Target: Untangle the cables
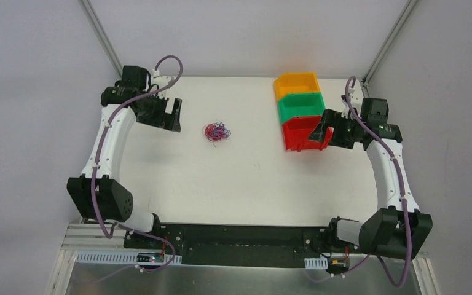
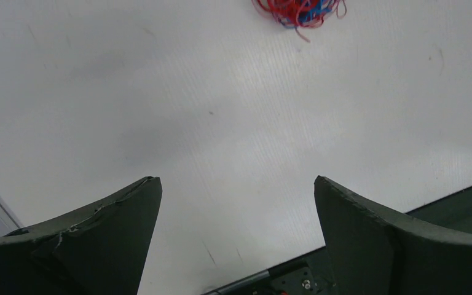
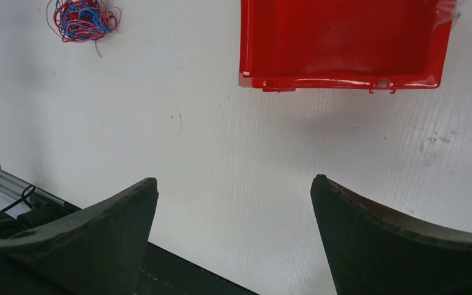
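Cables lie apart from wide-open left tool and right tool.

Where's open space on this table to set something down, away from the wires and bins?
Freest: the near half of the table. The strip between the cables and the red bin is also bare. Crowded: far right, with the right gripper by that bin.

The cables are mostly red with some light blue, the table white, beside an orange bin, a green bin and a red bin, the hoses seemingly purple.
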Controlling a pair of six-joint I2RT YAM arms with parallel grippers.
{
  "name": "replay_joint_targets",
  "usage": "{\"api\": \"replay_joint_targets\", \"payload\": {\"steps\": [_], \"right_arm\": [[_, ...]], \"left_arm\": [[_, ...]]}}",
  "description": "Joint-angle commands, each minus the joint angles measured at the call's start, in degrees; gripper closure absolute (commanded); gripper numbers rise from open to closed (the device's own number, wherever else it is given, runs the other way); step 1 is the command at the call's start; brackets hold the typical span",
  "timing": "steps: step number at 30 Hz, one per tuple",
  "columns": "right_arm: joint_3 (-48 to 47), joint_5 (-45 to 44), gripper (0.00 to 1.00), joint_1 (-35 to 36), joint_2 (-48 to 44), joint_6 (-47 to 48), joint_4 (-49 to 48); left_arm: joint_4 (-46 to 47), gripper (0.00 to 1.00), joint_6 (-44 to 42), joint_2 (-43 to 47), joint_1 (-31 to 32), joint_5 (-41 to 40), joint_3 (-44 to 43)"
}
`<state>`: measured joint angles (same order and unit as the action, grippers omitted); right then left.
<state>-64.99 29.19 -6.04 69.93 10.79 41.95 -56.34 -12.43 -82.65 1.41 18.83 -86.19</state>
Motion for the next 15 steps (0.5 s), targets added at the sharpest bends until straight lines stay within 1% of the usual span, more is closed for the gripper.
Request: {"api": "replay_joint_targets", "payload": {"steps": [1,4,7,10,15], "right_arm": [[-5.0,4.4,0.01,0.7,3.8,1.0,-0.3],[-7.2,6.7,0.01,1.4,7.6,0.5,1.8],[-7.7,7.0,0.01,3.2,10.5,-2.0,1.4],[-7.8,5.1,0.0,5.9,11.8,-3.8,-0.2],[-9.3,2.3,0.01,11.1,13.8,-3.9,-0.5]], "left_arm": [[0.8,0.0,-2.4,-8.5,3.0,0.8,-10.5],[0.9,0.0,-2.6,-16.1,6.6,1.9,-16.4],[1.2,0.0,-1.0,-23.9,9.0,5.5,-20.8],[2.4,0.0,1.5,-31.2,10.6,9.1,-24.3],[3.9,0.0,4.8,-41.3,12.9,13.8,-28.7]]}}
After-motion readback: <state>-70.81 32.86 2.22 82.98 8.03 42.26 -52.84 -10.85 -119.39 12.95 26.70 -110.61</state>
